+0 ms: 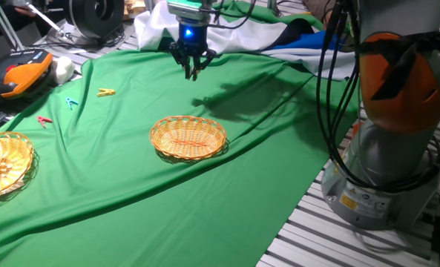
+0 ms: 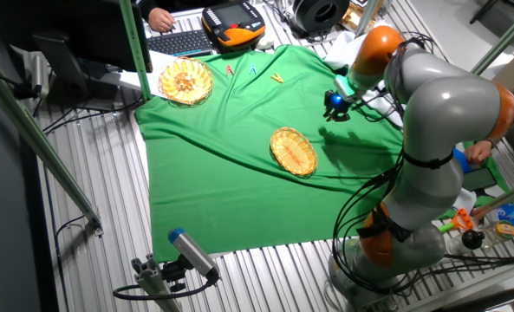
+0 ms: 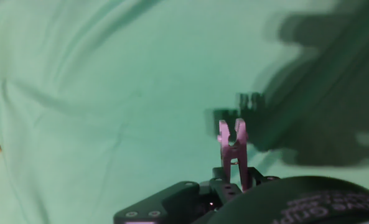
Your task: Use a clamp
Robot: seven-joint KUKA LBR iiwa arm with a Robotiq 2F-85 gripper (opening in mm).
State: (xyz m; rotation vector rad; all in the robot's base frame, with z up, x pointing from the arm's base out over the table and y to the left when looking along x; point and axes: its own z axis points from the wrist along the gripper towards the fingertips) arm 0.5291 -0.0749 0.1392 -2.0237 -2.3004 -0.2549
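Observation:
My gripper (image 1: pixel 193 69) hangs above the far part of the green cloth (image 1: pixel 130 200), beyond the empty wicker basket (image 1: pixel 188 137). It is shut on the clamp (image 3: pixel 232 146), a small purple clothespin-style clip that sticks out from between the fingers, forked end forward. The clamp is held well above the cloth and casts a shadow on it. In the other fixed view the gripper (image 2: pixel 333 106) is to the upper right of the basket (image 2: pixel 293 150). In the hand view the gripper (image 3: pixel 231 179) shows at the bottom edge.
A yellow clothespin (image 1: pixel 105 92), a blue one (image 1: pixel 72 103) and a red one (image 1: pixel 44 121) lie on the cloth at the left. A second wicker basket (image 1: pixel 1 163) with contents stands at the far left. The arm's base (image 1: pixel 390 148) stands at the right.

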